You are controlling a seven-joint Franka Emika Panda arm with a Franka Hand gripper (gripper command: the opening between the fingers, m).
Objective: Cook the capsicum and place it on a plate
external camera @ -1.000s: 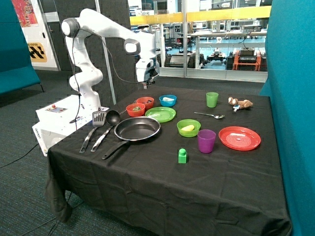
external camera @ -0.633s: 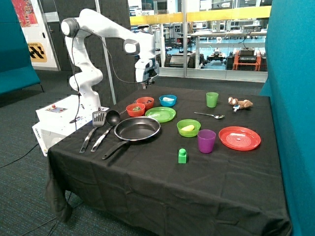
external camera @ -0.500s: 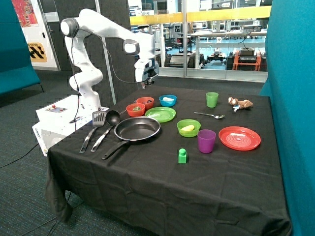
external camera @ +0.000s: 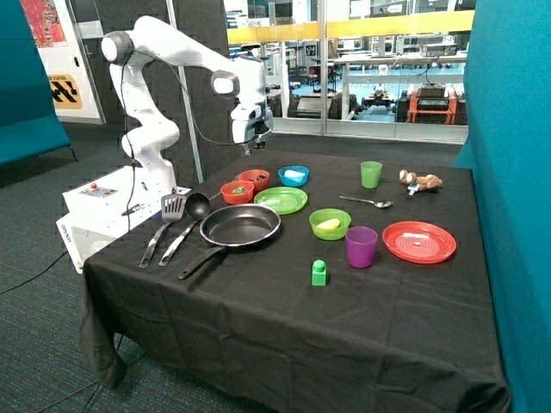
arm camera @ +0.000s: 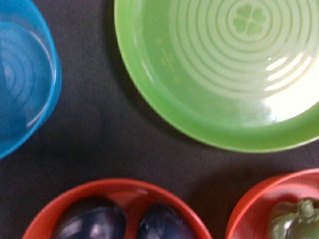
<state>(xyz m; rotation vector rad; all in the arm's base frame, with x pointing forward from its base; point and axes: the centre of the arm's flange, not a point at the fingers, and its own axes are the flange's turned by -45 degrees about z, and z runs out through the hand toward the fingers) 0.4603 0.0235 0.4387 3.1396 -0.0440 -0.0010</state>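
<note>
The capsicum [external camera: 238,189] [arm camera: 294,220] is small, dark green and lumpy, and lies in a red bowl [external camera: 237,197] [arm camera: 249,209] at the back of the table. Beside that bowl lies the flat lime-green plate [external camera: 281,200] [arm camera: 224,74], with nothing on it. In front of both stands the black frying pan [external camera: 240,225], also holding nothing. My gripper [external camera: 249,148] hangs well above the red bowls and touches nothing. The wrist view looks straight down on the bowls and plate and shows no part of the gripper.
A second red bowl [external camera: 255,177] [arm camera: 119,211] holds two dark purple pieces. A blue bowl [external camera: 294,175] [arm camera: 20,74] stands behind the plate. Spatula [external camera: 169,209] and ladle [external camera: 195,207] lie beside the pan. Farther off are a green bowl [external camera: 330,224], purple cup [external camera: 361,247], red plate [external camera: 418,242] and green block [external camera: 319,273].
The gripper has drifted a little toward the robot's base and slightly downward, above the red bowls. Nothing on the table has moved.
</note>
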